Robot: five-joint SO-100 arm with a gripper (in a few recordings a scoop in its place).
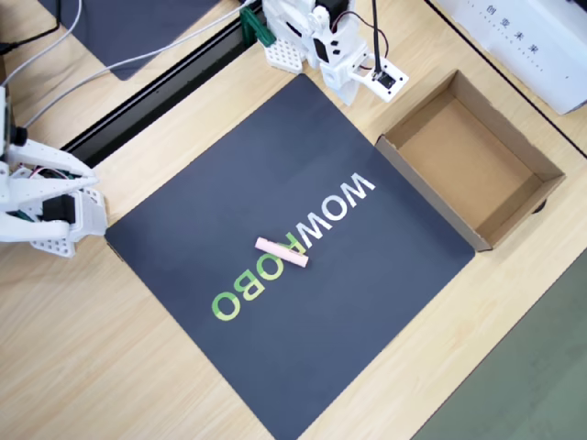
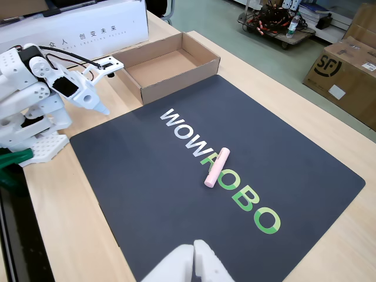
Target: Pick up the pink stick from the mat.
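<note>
The small pale pink straight stick (image 1: 281, 252) (image 2: 216, 167) lies flat near the middle of the large dark navy square mat (image 1: 229, 192) (image 2: 141, 194), across the white and green "WOWROBO" lettering, with bare mat on every side of it and well away from all four mat edges. The white two-finger tool (image 1: 353, 92) (image 2: 101, 107) sits folded back at the mat's corner, beside the arm's white base (image 1: 284, 41) (image 2: 29, 141), well apart from the stick; whether its fingers are parted or together I cannot tell. The open brown cardboard box (image 1: 509, 197) (image 2: 176, 79) stands on the light wooden counter (image 1: 92, 367) (image 2: 64, 235), its near wall just beside one mat edge. The overhead view shows a plain dark mat (image 1: 138, 27) past a black rail (image 1: 156, 96) by the base. The fixed view shows the green floor (image 2: 252, 47) beyond the counter's far edge, with a brown carton (image 2: 346, 76) and a cart of cables (image 2: 276, 20) on it.
</note>
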